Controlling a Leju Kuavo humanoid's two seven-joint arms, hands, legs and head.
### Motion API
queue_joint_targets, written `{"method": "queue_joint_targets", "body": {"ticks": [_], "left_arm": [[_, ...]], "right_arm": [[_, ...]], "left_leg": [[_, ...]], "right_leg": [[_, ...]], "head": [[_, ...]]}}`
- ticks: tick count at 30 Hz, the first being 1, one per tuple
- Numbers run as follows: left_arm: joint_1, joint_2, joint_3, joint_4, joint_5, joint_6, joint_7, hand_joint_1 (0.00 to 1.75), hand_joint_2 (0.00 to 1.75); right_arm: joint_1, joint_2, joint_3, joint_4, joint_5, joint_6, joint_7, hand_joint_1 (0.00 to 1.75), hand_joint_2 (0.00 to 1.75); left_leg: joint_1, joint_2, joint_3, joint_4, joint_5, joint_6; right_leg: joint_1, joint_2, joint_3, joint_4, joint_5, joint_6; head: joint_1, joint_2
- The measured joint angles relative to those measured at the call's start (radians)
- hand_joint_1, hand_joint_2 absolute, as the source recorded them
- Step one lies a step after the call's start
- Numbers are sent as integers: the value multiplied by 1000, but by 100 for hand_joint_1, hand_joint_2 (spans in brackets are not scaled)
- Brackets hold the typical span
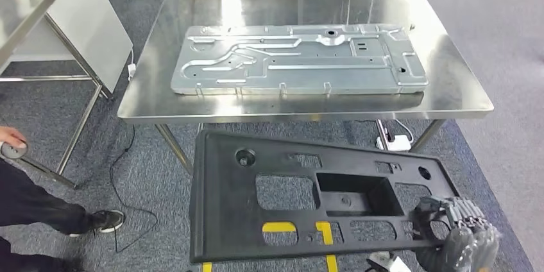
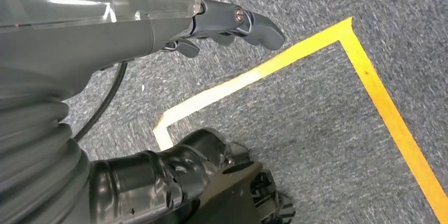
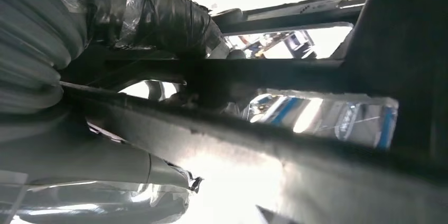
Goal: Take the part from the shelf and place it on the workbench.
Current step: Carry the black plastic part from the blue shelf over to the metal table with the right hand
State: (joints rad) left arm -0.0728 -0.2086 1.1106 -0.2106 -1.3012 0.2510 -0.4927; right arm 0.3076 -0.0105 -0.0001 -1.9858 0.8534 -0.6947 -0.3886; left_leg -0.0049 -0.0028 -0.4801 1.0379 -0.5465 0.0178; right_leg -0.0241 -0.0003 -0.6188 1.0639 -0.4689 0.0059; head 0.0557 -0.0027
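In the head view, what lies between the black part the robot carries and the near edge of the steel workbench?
Grey carpet, a table leg and a white power strip; the black part, gripped by the right hand, hangs short of the workbench.

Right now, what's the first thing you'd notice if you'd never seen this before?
The big black plastic panel full of cut-out holes, held up in front of the camera by the right robot hand at its lower right corner. Just beyond it stands a shiny steel workbench with a long stamped metal plate lying flat on top. The left robot hand hangs over grey carpet with yellow tape.
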Motion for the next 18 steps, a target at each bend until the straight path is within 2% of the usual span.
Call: {"method": "queue_joint_targets", "body": {"ticks": [2,5,6,7,9,10,11,13,16,17,18], "left_arm": [[-1,0,-1,0,0,0,0,0,175],[0,-1,-2,0,0,0,-1,0,175],[1,-1,-2,0,0,0,-1,0,175],[2,-1,-3,0,0,0,-1,0,175],[3,-1,-3,0,-1,0,-1,0,175],[3,-1,-4,0,-2,0,-1,0,175],[1,-1,-5,0,-3,1,-1,0,175],[-1,0,-6,0,-7,2,-2,0,175],[3,-1,-10,0,-14,3,-3,0,175],[2,-1,-11,0,-16,3,-3,0,175],[1,-1,-12,0,-19,3,-4,0,175]], "right_arm": [[-2,0,0,0,-1,0,0,175,175],[-2,0,0,0,-1,0,0,175,175],[-2,0,0,0,-2,0,0,175,175],[-2,0,0,0,-2,0,0,175,175],[-3,0,0,0,-2,0,0,175,175],[-3,0,0,0,-3,0,-1,175,175],[-4,0,0,0,-4,0,-2,175,175],[-6,-1,0,0,-8,0,-3,175,175],[-11,-6,0,-3,-10,0,-6,175,175],[-14,-9,0,-4,-10,0,-6,175,175],[-17,-13,0,-5,-11,0,-6,175,175]], "left_leg": [[4,0,-46,80,-12,-8],[8,1,-160,240,-70,-16],[8,1,-185,258,-73,-15],[8,1,-193,244,-52,-13],[6,1,-169,134,38,-1],[3,1,-153,81,70,6],[-3,1,-141,40,79,14],[-12,0,-132,17,70,23],[-7,-1,-105,-12,86,33],[-4,0,-93,-22,88,36],[-2,1,-84,-29,88,40]], "right_leg": [[-1,0,14,-7,-5,-11],[5,-1,31,-10,-20,-21],[7,0,37,-10,-26,-22],[10,2,46,-10,-32,-22],[14,4,67,-11,-45,-21],[15,3,76,-13,-51,-19],[15,3,81,-15,-55,-15],[12,3,87,-20,-63,-3],[13,2,101,-15,-81,15],[13,2,93,11,-96,18],[12,2,69,58,-117,20]], "head": [[-1,0],[-1,0],[-1,0],[-1,0],[-1,0],[0,0],[-1,0],[-3,0],[-4,0],[-3,0],[-2,0]]}}
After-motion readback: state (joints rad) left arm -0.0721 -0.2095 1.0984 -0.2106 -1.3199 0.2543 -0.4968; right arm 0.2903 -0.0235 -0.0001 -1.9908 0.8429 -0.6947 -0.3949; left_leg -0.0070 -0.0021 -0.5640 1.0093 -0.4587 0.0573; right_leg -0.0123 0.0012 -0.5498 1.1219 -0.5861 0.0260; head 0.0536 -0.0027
